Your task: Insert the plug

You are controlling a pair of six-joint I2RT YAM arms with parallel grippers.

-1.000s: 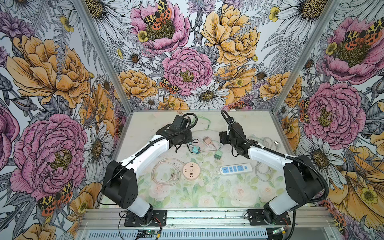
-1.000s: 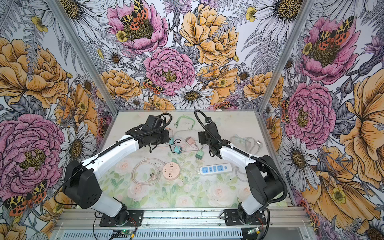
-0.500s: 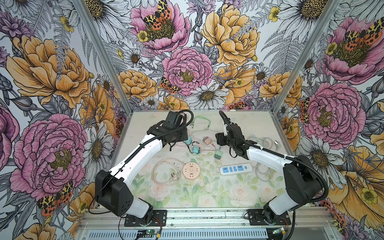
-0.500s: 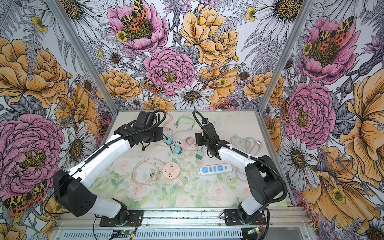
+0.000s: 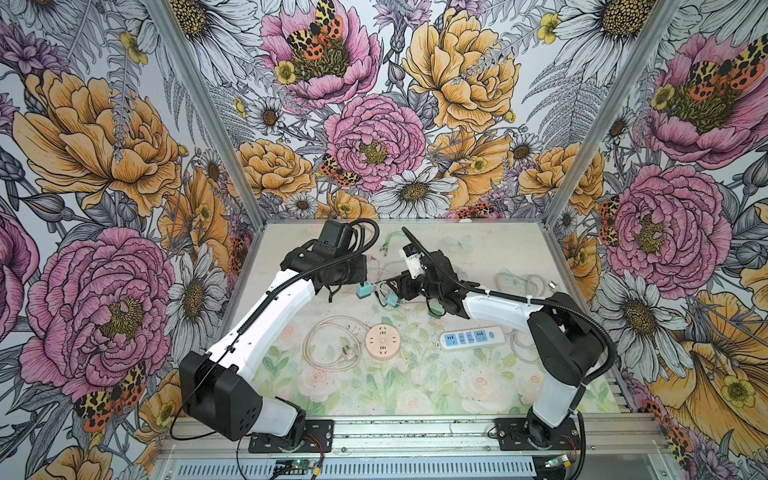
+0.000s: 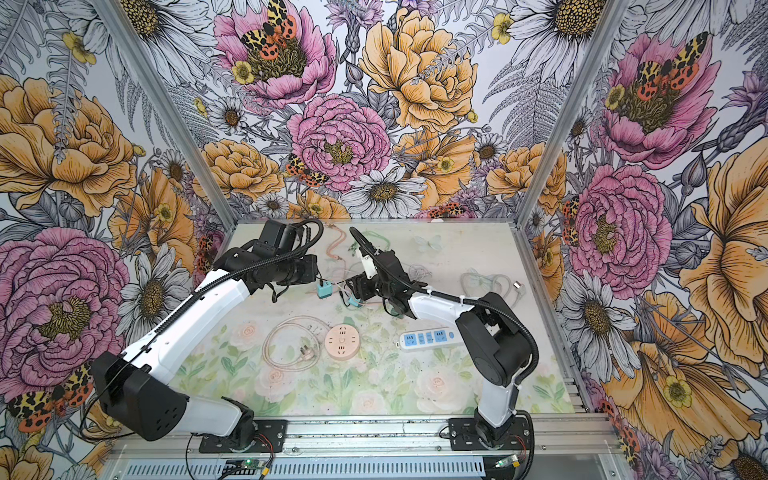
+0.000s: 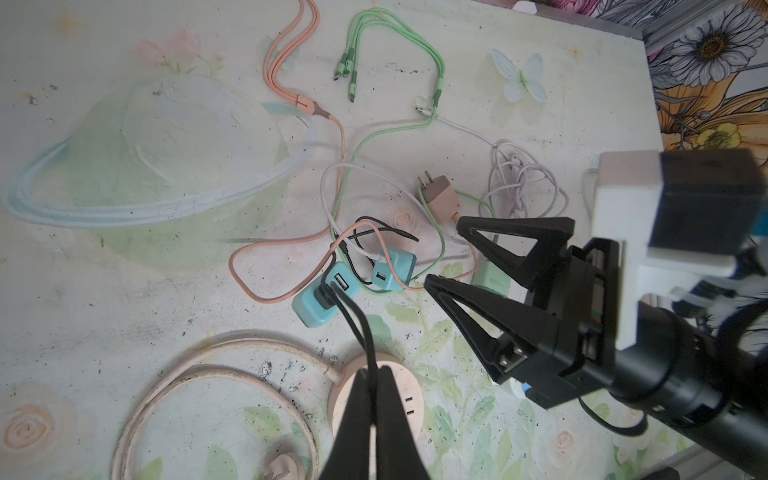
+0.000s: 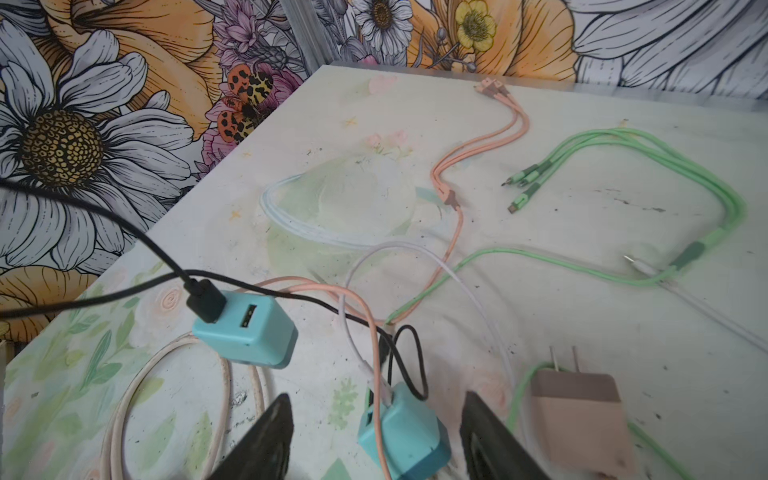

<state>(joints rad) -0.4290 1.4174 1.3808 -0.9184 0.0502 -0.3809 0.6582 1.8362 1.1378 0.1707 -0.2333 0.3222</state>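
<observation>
Nearest us lie the round strip [image 5: 383, 342] with its coiled cord [image 5: 309, 338] and the blue strip [image 5: 471, 338], whose markings are too small to read. Beyond them our left pincer [image 7: 375, 374] is pinched tight on the black cable [image 7: 353, 320]. Its plug [image 8: 206, 305] sits in one port of a teal charger [image 8: 253, 332]. Our right pincer [image 8: 376, 397] stands partly open, jaws either side of a second teal charger [image 8: 403, 432], holding nothing. A pink charger [image 8: 577, 411] lies just beside. Farthest, a pink cable [image 8: 453, 232] and a green cable [image 8: 623, 141] trail across the table [image 5: 498, 249].
</observation>
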